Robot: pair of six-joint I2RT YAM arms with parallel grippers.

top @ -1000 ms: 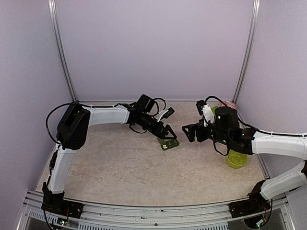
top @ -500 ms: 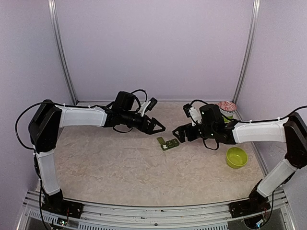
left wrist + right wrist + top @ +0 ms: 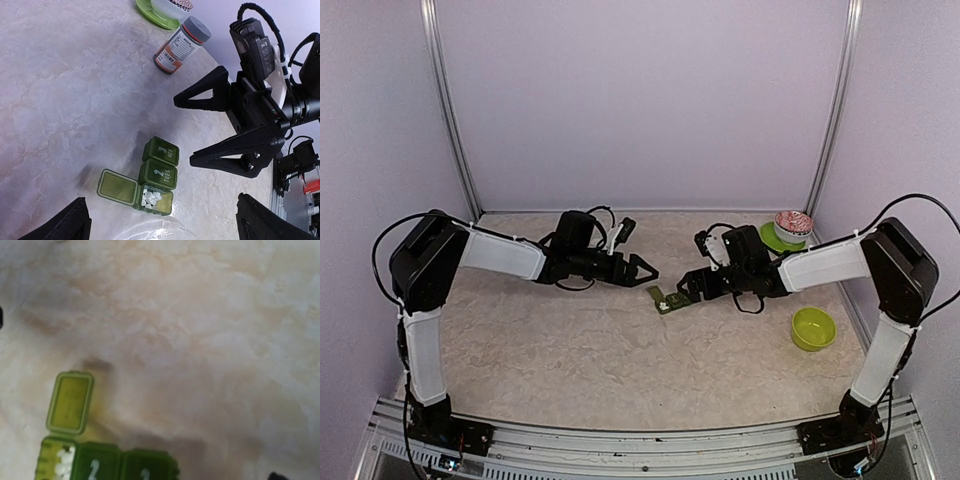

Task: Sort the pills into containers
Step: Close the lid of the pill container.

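The green organizer is lying on the surface between the two tools, closer to the right one. Its end compartment is standing open with the lid folded out flat, showing white pills. The other two compartments, marked 2 and 3, are closed. The left tool is pointing at the organizer from the left, jaws spread wide and gripping nothing. The right tool is hanging just beside the organizer, its jaws also wide and empty. A pill bottle is sitting near a green plate at the far right. A green bowl is sitting well apart.
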